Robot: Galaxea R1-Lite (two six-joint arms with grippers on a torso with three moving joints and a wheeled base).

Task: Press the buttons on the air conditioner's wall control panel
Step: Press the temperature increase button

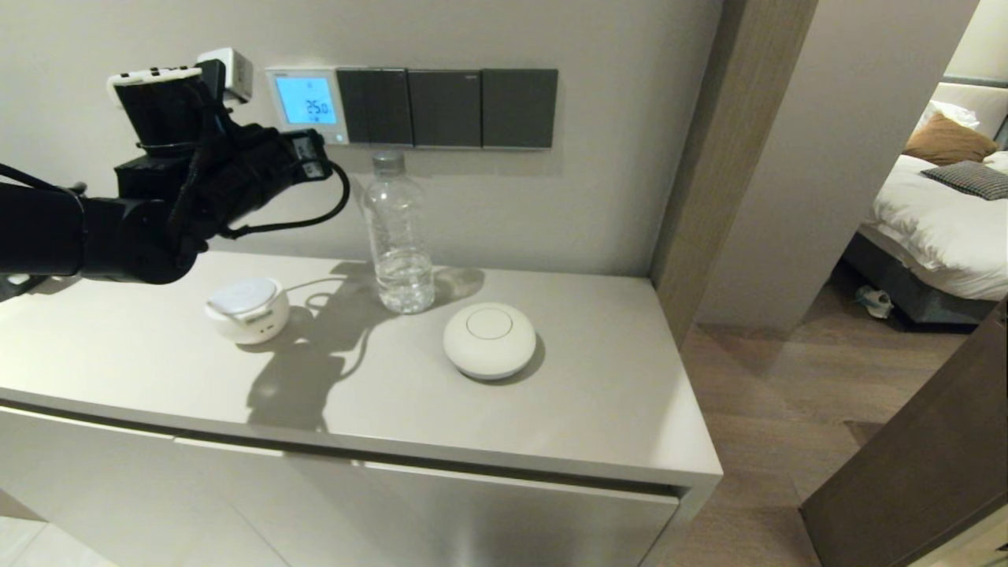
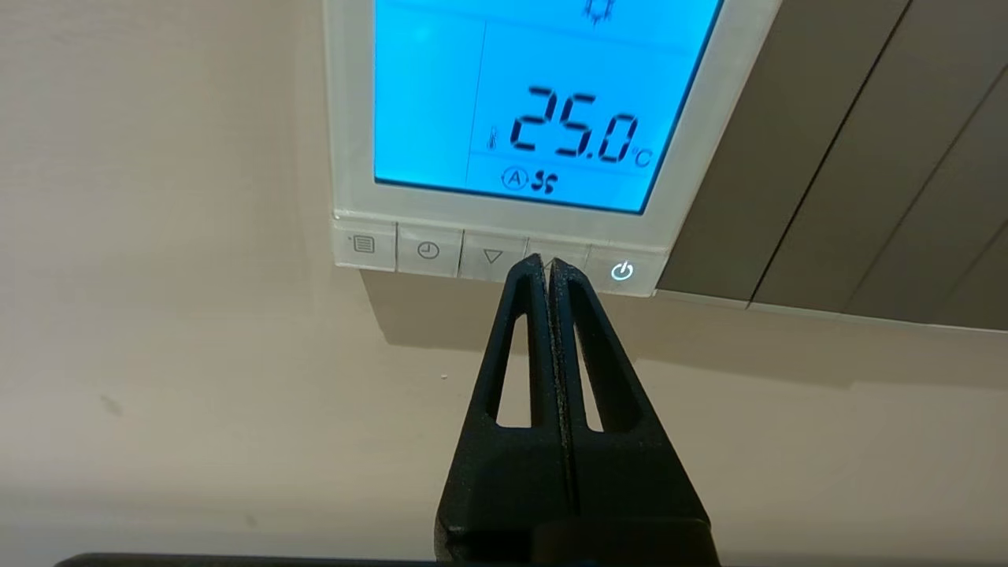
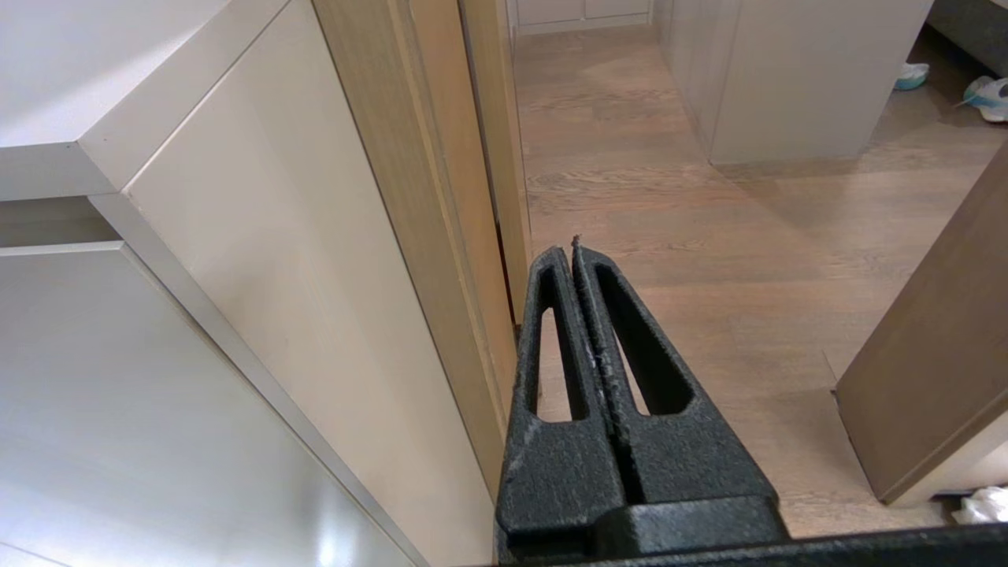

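I hold the left gripper [image 2: 547, 264], fingers clenched together on nothing, with its tips at the fourth of the buttons [image 2: 492, 256] under the lit 25.0 screen of the wall control panel [image 2: 512, 110], right gripper [image 3: 573, 246] clenched, parked beside the cabinet [image 3: 236, 236].

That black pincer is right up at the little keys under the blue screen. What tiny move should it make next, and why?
Probably a slight push straight toward the wall. The left hand, fingers shut, has its tip on the key between the down-arrow key and the power key of the control panel. Whether it already presses cannot be told.
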